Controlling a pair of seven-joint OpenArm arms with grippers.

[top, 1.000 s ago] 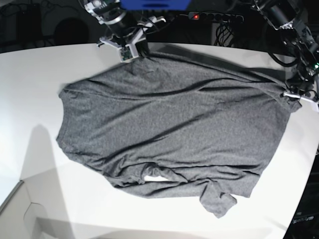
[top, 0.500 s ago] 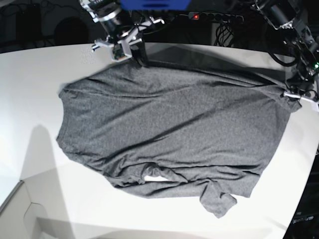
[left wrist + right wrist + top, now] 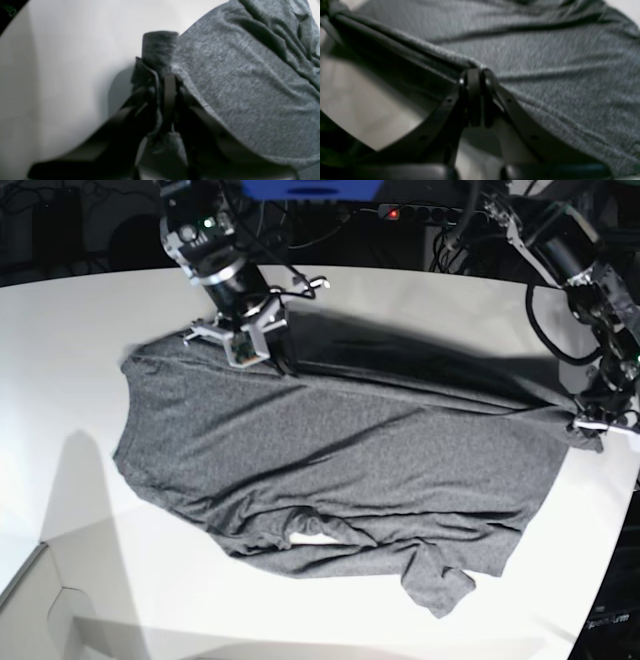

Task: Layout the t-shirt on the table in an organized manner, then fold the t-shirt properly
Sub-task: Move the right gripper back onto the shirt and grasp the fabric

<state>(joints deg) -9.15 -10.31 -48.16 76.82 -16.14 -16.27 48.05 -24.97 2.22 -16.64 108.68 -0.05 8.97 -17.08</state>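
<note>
White table (image 3: 70, 360) bears the wrinkled grey t-shirt (image 3: 330, 470); left tool (image 3: 583, 425) and right tool (image 3: 255, 350) clamp its edge.

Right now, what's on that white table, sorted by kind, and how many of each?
Grey t-shirt: 1
Robot grippers pinching its edge, left gripper and right gripper: 2
Total on the table: 3

one t-shirt (image 3: 330, 460), one table (image 3: 60, 360), two hands (image 3: 243, 348) (image 3: 590, 423).
</note>
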